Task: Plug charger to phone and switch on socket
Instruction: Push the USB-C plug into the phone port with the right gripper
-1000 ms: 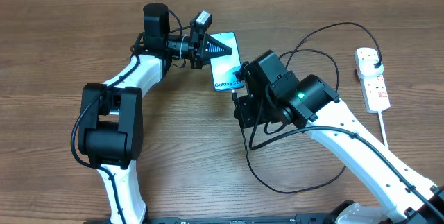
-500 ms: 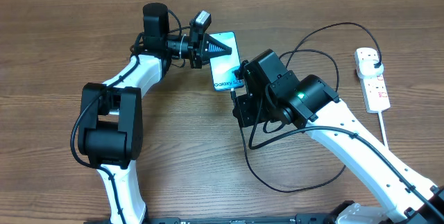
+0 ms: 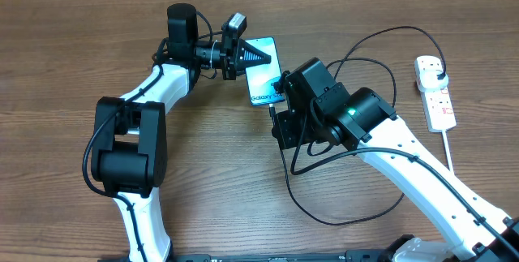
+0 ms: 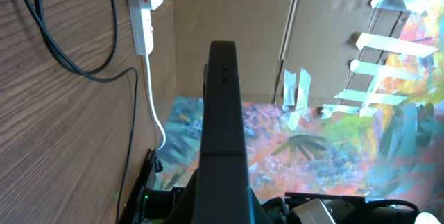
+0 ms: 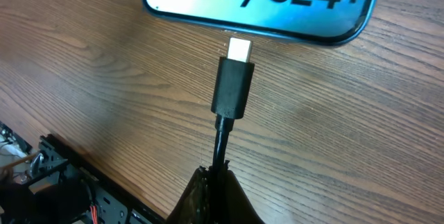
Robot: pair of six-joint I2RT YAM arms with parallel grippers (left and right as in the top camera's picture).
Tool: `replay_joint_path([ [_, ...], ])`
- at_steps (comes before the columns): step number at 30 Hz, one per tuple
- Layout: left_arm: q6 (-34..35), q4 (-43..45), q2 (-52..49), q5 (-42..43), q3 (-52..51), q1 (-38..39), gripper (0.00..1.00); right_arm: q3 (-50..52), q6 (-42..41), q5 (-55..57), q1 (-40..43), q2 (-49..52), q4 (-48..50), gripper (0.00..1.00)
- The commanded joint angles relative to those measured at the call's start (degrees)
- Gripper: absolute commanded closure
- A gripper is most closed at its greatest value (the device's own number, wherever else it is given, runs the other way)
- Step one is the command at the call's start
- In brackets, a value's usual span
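The phone (image 3: 264, 74) is held screen up above the wooden table, its "Galaxy" end toward my right arm. My left gripper (image 3: 246, 54) is shut on its far end; the left wrist view shows the phone (image 4: 222, 106) edge on between the fingers. My right gripper (image 5: 216, 177) is shut on the charger cable just behind the black connector (image 5: 233, 87). The connector's metal tip sits right at the phone's bottom edge (image 5: 258, 5), lined up with it; I cannot tell whether it has entered the port. The socket (image 3: 435, 93) lies at the far right with the charger's white plug (image 3: 439, 74) in it.
The black charger cable (image 3: 349, 209) loops over the table in front of and behind my right arm. The socket's white cord (image 3: 448, 150) runs toward the front right. In the left wrist view the socket (image 4: 142, 16) and the cable (image 4: 66, 54) lie beyond the phone.
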State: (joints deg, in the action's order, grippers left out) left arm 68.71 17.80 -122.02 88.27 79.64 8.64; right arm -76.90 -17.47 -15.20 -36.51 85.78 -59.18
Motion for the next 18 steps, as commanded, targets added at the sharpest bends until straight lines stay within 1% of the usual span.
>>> replay_joint_path([
  [1,0.48,0.26,0.52,-0.17,1.16,0.81,0.96,0.2,1.44,-0.24,-0.13,-0.42,0.33,0.96],
  [9,-0.52,0.28,0.52,0.59,1.16,1.09,0.96,0.2,2.51,2.34,-0.13,-0.42,-0.17,0.96],
  [18,-0.66,0.31,0.52,1.81,1.16,1.07,0.96,0.2,2.51,2.34,-0.13,-0.39,-0.28,0.96],
])
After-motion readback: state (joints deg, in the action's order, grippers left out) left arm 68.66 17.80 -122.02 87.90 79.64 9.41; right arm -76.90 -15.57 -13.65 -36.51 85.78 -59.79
